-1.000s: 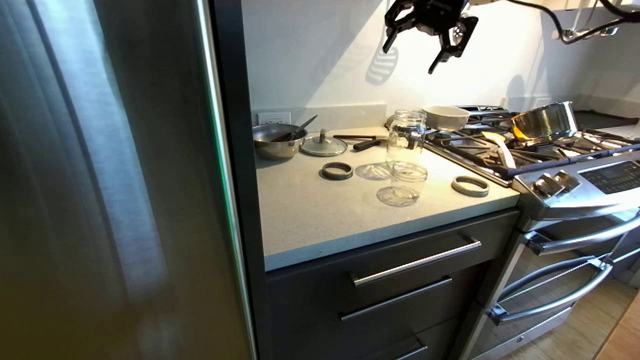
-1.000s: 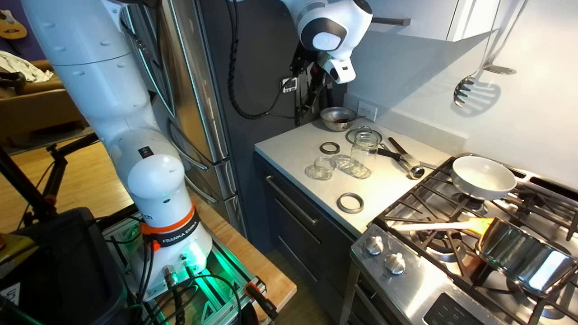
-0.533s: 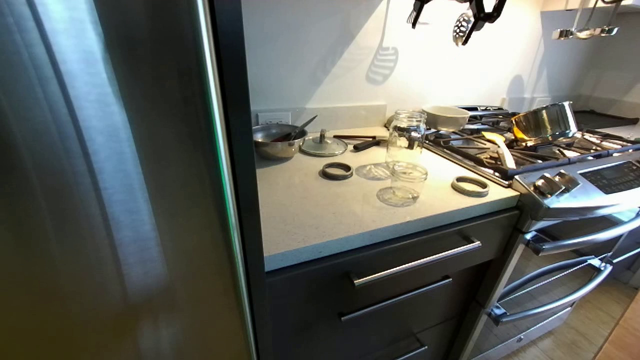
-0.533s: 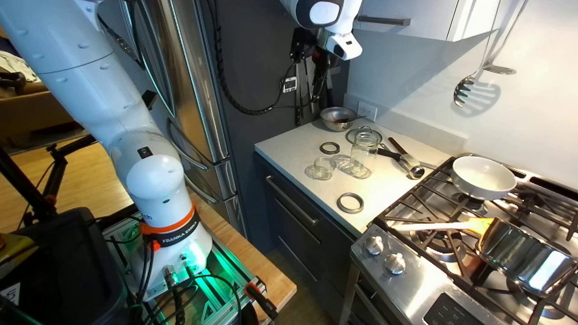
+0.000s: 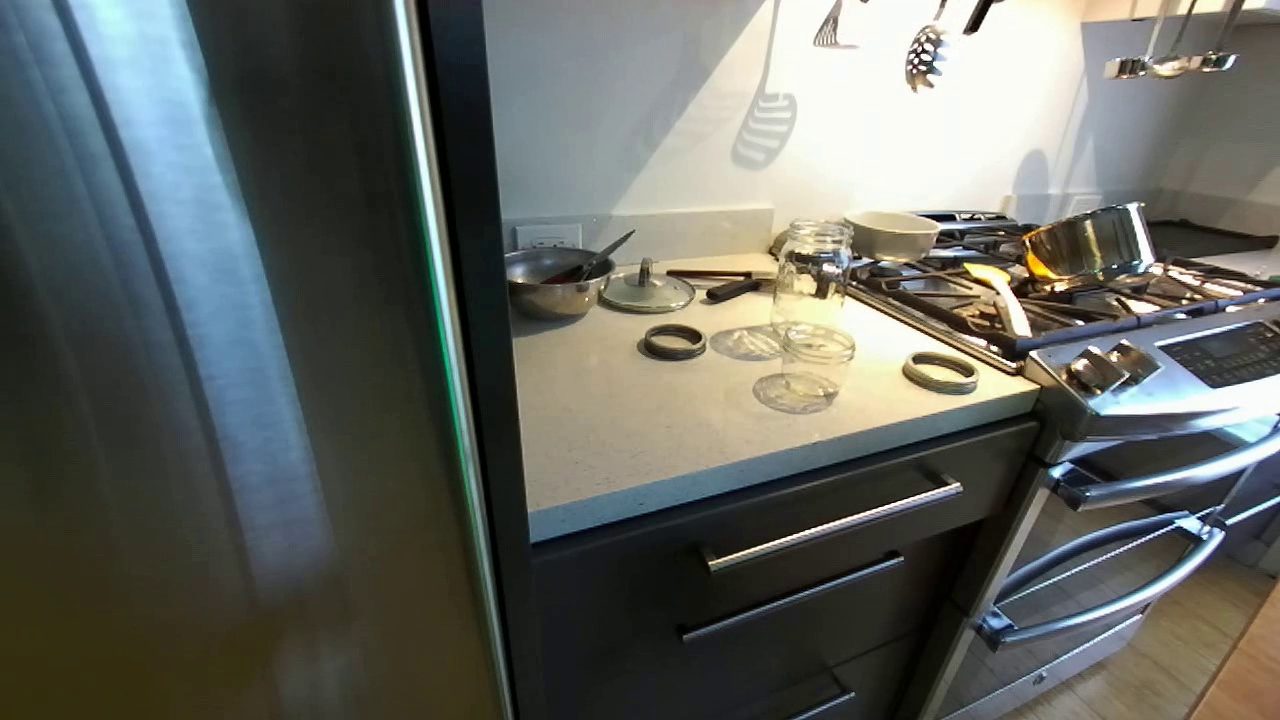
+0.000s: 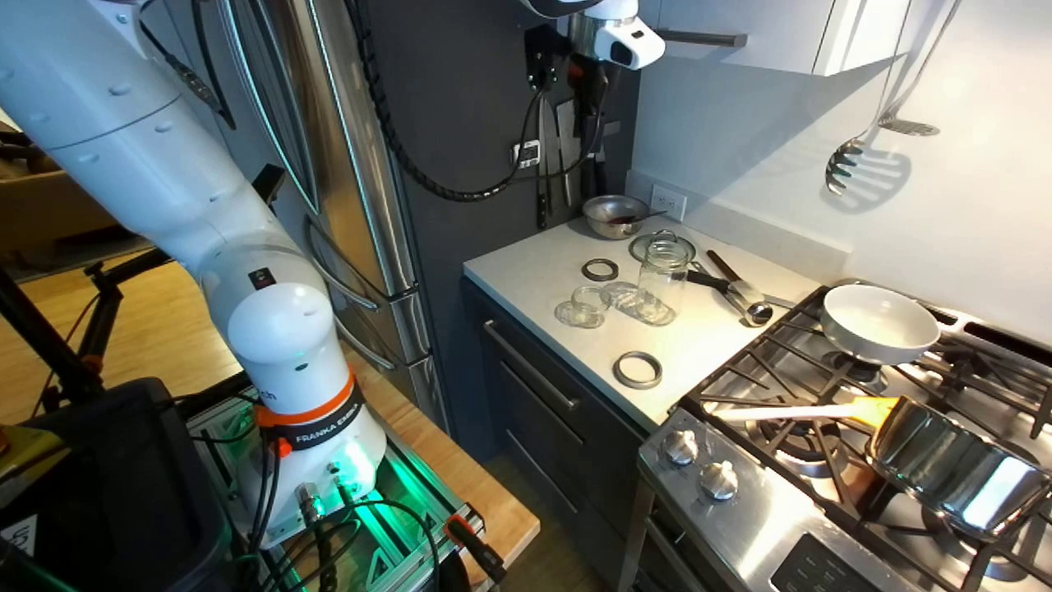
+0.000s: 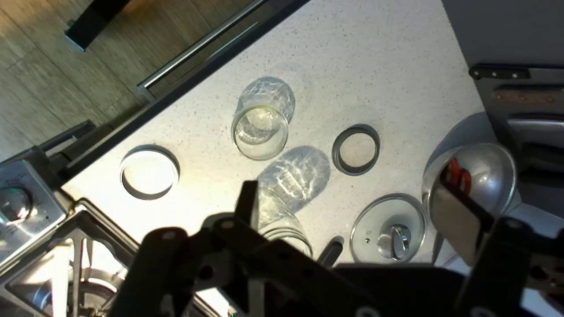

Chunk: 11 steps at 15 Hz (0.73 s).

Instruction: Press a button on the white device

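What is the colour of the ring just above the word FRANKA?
The ring is orange; best seen in an exterior view.

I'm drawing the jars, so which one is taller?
The back jar, nearer the wall: it's tall, while the front jar is short and squat.

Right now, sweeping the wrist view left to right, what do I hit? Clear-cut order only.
Stove knob → left metal ring → short glass jar → right metal ring → metal bowl.
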{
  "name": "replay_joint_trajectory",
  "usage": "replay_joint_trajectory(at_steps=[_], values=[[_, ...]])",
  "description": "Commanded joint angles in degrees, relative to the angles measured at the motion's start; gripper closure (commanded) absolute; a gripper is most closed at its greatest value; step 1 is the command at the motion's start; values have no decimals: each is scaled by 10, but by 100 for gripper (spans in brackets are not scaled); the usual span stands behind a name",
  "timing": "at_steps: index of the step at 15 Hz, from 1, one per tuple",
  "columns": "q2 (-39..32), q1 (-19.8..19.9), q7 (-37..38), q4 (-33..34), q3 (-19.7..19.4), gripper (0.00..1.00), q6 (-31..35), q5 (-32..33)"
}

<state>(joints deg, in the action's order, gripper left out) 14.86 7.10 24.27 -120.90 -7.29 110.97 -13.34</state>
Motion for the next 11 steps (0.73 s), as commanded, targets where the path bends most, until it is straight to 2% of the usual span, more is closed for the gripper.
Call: replay_joint_trajectory(at_steps=[1,5,6,11], values=[[38,7,-44,-32,6,0,31,12],[63,4,-90,-51,-1,0,73,-7],[34,6,-65,-17,4,0,43,-1],[34,6,-67,-18,5,0,47,-1]])
